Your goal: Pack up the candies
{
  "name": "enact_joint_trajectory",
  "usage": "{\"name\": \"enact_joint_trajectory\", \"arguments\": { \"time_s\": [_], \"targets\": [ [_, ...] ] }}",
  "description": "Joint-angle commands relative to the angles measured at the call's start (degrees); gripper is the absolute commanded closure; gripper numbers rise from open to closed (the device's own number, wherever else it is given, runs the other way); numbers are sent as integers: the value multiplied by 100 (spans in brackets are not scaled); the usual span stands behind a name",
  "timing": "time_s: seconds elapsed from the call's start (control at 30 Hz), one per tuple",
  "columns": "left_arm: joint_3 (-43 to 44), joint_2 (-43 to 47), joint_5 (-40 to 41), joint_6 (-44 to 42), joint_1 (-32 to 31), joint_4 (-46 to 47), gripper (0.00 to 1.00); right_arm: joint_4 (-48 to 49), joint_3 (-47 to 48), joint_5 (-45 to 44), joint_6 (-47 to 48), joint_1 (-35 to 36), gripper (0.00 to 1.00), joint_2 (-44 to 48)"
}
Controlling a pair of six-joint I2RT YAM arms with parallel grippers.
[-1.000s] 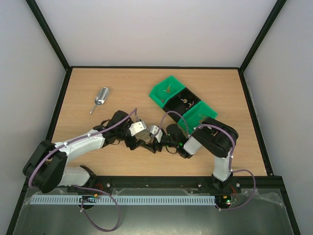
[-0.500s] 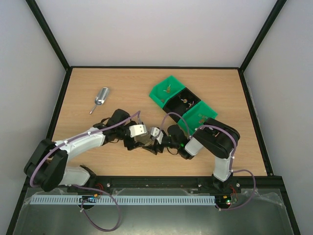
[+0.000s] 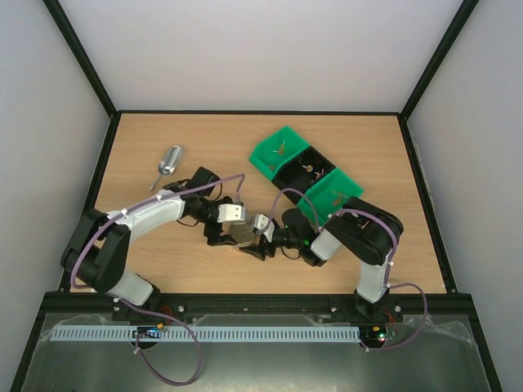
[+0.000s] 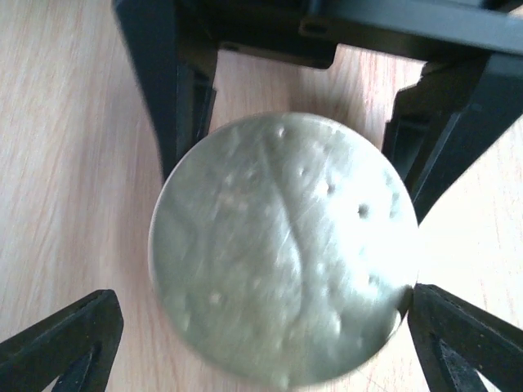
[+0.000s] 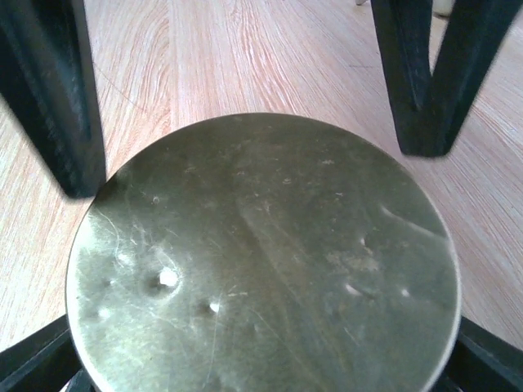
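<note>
A round, dented metal tin (image 3: 243,233) sits at the table's middle with both grippers around it from opposite sides. My right gripper (image 5: 261,367) has both fingers pressed against the tin's (image 5: 261,261) rim. My left gripper (image 4: 261,343) stands wide around the tin (image 4: 282,253); its right fingertip (image 4: 458,335) touches the rim and its left fingertip (image 4: 65,343) stands a little apart. The candies (image 3: 311,170) show only as tiny specks inside the bins behind the right arm.
A row of three bins runs diagonally at the back right: green (image 3: 270,155), black (image 3: 298,173), green (image 3: 339,189). A small metal scoop (image 3: 168,162) lies at the back left. The right arm's elbow (image 3: 372,233) hangs close to the nearest bin.
The left arm has swung its elbow back and to the right, and its jaws have widened a little. The tin and the right gripper have stayed almost in place.
</note>
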State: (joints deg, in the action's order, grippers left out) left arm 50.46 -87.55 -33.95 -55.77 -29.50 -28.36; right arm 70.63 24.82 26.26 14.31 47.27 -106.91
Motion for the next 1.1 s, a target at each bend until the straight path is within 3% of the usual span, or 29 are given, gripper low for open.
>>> {"name": "enact_joint_trajectory", "arguments": {
  "time_s": [0.0,0.2,0.4,0.53,0.87,1.07],
  "targets": [
    [-360,668,124,501,254,237,1,-221,-137,251,151,116,44,69],
    [-1502,1978,774,2338,-421,1721,1,-225,-101,-50,-58,116,44,10],
    [-1652,1742,1644,3382,-862,2373,1,-225,-99,-230,-182,116,43,12],
    [-1679,1535,1760,3380,-935,2548,1,-250,-119,-268,-173,122,43,30],
    [-1765,1483,923,2802,-970,2229,1,-269,-122,-273,-139,125,43,28],
    [-1646,1309,816,2625,-970,2058,3,-269,-123,-241,-114,123,43,38]
  ]
}}
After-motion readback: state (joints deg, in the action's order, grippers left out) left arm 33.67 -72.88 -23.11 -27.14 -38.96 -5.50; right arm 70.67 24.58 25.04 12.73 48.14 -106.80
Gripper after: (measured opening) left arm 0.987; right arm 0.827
